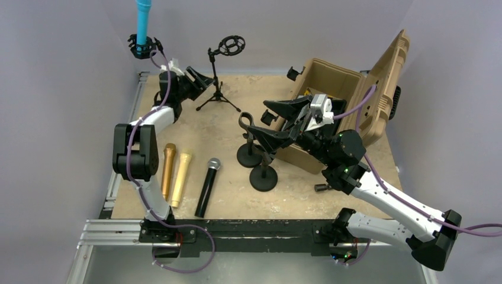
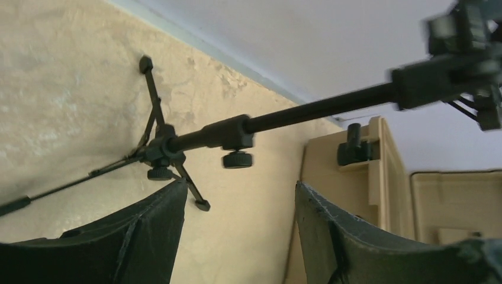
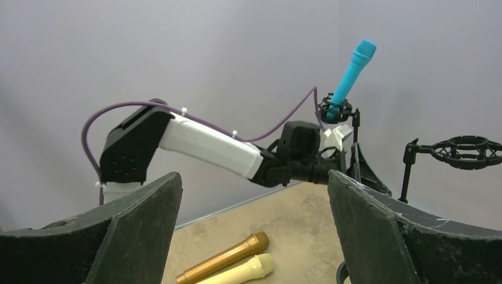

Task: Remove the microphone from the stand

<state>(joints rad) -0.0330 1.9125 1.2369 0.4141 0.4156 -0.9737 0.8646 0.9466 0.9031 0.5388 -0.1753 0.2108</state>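
Four microphones are in view. The blue microphone [image 1: 142,18] stands upright, head up, in a black shock mount [image 1: 142,47] at the far left corner, still seated on its stand. The other three lie side by side on the near left of the table [image 1: 195,127]: a gold microphone [image 1: 169,168], a cream microphone [image 1: 182,176] and a black microphone [image 1: 207,186]. Just right of the mount and lower down is the left gripper [image 1: 199,78]. Its fingers [image 2: 136,248] are spread wide with nothing between them, and it is clear of the blue microphone. In its wrist view, the pole of the tripod stand [image 1: 216,89] crosses beyond the fingertips without touching them. That tripod stand carries one empty shock mount [image 1: 231,45]. Right of it are two round-base stands, one [image 1: 249,155] behind the other [image 1: 263,178], both without a microphone. The right gripper [image 1: 278,123] hangs over them with its jaws wide apart and holds nothing. Its lower finger [image 1: 269,139] crosses in front of the tops of those stands, and whether it touches them cannot be told. At the far right sits one tan case [image 1: 337,80] with its lid open.
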